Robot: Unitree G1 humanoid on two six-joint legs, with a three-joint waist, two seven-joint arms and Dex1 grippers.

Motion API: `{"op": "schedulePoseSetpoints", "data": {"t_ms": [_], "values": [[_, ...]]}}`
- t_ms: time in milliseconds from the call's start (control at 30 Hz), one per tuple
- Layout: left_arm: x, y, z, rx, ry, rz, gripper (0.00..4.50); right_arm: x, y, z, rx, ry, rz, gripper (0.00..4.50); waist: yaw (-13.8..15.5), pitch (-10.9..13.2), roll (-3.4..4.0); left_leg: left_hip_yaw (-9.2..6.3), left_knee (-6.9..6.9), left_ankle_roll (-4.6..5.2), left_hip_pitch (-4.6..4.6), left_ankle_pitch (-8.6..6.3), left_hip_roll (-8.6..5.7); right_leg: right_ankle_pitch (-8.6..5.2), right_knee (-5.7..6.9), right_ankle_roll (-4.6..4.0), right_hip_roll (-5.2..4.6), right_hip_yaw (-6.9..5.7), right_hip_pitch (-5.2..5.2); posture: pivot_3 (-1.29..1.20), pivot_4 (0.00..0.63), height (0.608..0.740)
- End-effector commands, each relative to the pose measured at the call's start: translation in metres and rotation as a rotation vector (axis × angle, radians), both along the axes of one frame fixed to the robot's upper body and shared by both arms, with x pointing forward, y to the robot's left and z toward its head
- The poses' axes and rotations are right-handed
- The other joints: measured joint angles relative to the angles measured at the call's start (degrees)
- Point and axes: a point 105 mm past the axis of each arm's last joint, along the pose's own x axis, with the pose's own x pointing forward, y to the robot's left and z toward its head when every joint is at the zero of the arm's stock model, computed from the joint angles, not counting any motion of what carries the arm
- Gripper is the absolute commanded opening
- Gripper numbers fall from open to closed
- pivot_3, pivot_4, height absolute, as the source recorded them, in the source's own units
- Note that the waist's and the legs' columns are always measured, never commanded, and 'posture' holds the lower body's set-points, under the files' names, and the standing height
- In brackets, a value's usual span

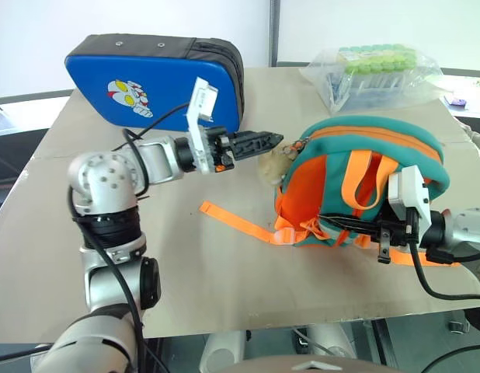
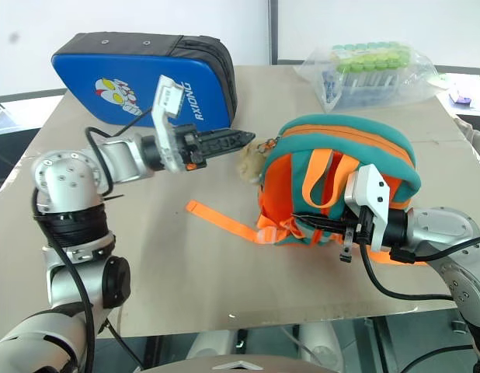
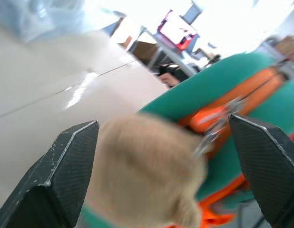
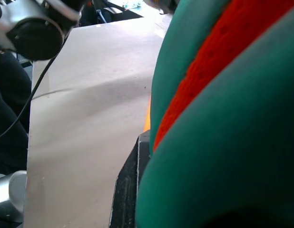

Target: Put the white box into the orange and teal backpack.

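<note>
On the beige worktop [image 1: 224, 280] the orange and teal backpack [image 1: 364, 183] sits right of centre. The left pincer [image 1: 273, 141], fingers spread apart, points at its plush charm [image 1: 269, 167]. The right pincer [image 1: 333, 223] is clamped together on the backpack's near side.

The backpack [image 1: 356, 183] stands on the desk [image 1: 224, 280], right of centre, its loose strap [image 1: 236, 221] trailing leftward over the desk. A padded case [image 1: 154, 78] stands at the back left — behind the left pincer [image 1: 267, 142], which reaches in beside the plush charm [image 1: 269, 167] on the backpack's left side. A bag of tubes [image 1: 372, 70] lies behind the backpack. The right pincer [image 1: 345, 224] sits against the backpack's near side.
</note>
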Motion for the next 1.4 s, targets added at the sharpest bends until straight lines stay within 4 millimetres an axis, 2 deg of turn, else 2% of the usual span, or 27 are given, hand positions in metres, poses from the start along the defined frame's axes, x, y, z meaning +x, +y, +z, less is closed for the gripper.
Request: {"op": "schedulePoseSetpoints", "data": {"t_ms": [33,167,267,333,467,567,667,733,800,933,1067,1200,1300,1400], "values": [[-0.005,-0.013,-0.014,0.088,-0.033,-0.040,4.45,-0.003,0.001,0.008,0.007,-0.039,0.011,0.00,0.06,0.00,0.00,0.01,0.00,0.00,0.00,0.00,0.00,0.00,0.00,0.00,0.00,0.01,0.00,0.00,0.150,0.740],[-0.010,-0.029,-0.031,0.169,-0.094,-0.122,4.45,-0.003,0.000,0.009,0.013,-0.041,0.012,0.00,0.33,0.00,0.00,0.02,0.00,0.00,-0.02,0.00,-0.03,0.00,-0.01,-0.01,-0.02,0.01,0.00,0.00,0.150,0.740],[-0.005,-0.035,-0.051,0.324,-0.230,-0.140,4.45,-0.003,-0.002,0.009,0.010,-0.043,0.003,0.00,0.34,-0.01,0.01,0.02,-0.01,0.00,-0.02,0.00,-0.03,0.00,-0.02,-0.02,-0.02,0.01,0.00,0.00,0.150,0.740],[-0.001,-0.039,-0.052,0.316,-0.268,-0.147,4.45,-0.003,-0.003,0.010,0.015,-0.049,-0.005,0.00,0.40,0.00,0.01,0.04,-0.03,0.00,-0.01,0.00,-0.03,0.00,-0.03,-0.02,-0.02,0.04,0.00,0.00,0.150,0.740],[0.003,-0.043,-0.044,0.253,-0.319,-0.138,2.78,-0.001,-0.005,0.015,0.051,-0.064,-0.039,0.00,0.54,0.00,0.01,0.04,-0.03,0.01,-0.06,0.00,-0.03,0.00,-0.07,-0.01,-0.03,0.03,0.00,0.00,0.150,0.740],[0.006,-0.038,-0.035,0.196,-0.343,-0.099,1.22,0.002,-0.007,0.024,0.110,-0.073,-0.072,0.00,0.58,0.00,0.01,0.02,-0.02,0.01,-0.08,0.00,-0.03,0.00,-0.08,-0.01,-0.04,0.00,0.00,0.00,0.150,0.740],[0.010,-0.023,-0.023,0.150,-0.383,-0.038,0.38,0.013,-0.016,0.041,0.228,-0.102,-0.154,0.00,0.25,0.01,0.01,0.02,-0.02,0.01,-0.08,0.00,-0.02,0.00,-0.07,-0.01,-0.03,0.00,-0.02,0.00,0.150,0.740],[0.014,-0.004,-0.016,0.133,-0.408,0.043,0.28,0.030,-0.030,0.056,0.322,-0.144,-0.266,0.00,0.06,0.01,0.01,0.03,-0.02,0.01,-0.08,0.00,0.00,0.00,-0.04,-0.01,-0.02,0.03,-0.03,0.00,0.150,0.740],[0.016,0.017,-0.017,0.159,-0.413,0.123,0.28,0.048,-0.046,0.070,0.417,-0.181,-0.391,0.00,-0.50,0.01,0.02,0.05,-0.03,0.01,-0.02,0.00,0.02,0.01,-0.03,-0.01,0.00,0.06,-0.03,0.00,0.150,0.740],[0.013,0.038,-0.030,0.193,-0.345,0.206,0.28,0.065,-0.064,0.076,0.492,-0.199,-0.535,0.00,-0.18,0.02,0.03,0.10,-0.11,0.01,0.04,0.00,0.09,0.01,-0.01,-0.02,0.07,0.09,-0.05,0.00,0.150,0.740],[-0.003,0.059,-0.095,0.391,-0.126,0.284,0.28,0.081,-0.079,0.086,0.611,-0.215,-0.649,0.00,-0.12,0.02,0.07,0.12,-0.15,0.01,-0.05,0.00,0.06,0.01,-0.03,-0.02,0.00,0.12,-0.10,0.00,0.150,0.740],[-0.015,0.060,-0.147,0.523,-0.029,0.314,0.28,0.089,-0.083,0.094,0.661,-0.232,-0.701,0.00,0.12,0.02,0.06,0.04,-0.17,0.01,0.00,-0.01,0.05,0.01,-0.04,-0.01,-0.02,0.24,-0.11,0.00,0.150,0.740],[-0.011,0.056,-0.172,0.508,0.037,0.396,0.28,0.091,-0.088,0.105,0.732,-0.241,-0.736,0.00,0.58,0.02,0.07,0.07,-0.16,0.01,-0.02,0.00,0.06,0.01,-0.03,-0.02,-0.03,0.12,-0.08,0.00,0.150,0.740],[0.003,0.049,-0.181,0.482,0.038,0.476,0.28,0.091,-0.092,0.118,0.815,-0.241,-0.758,0.00,0.63,0.01,0.09,0.07,-0.11,0.02,0.00,0.01,0.00,0.04,0.01,-0.06,-0.03,0.09,-0.06,0.00,0.150,0.740]]}}
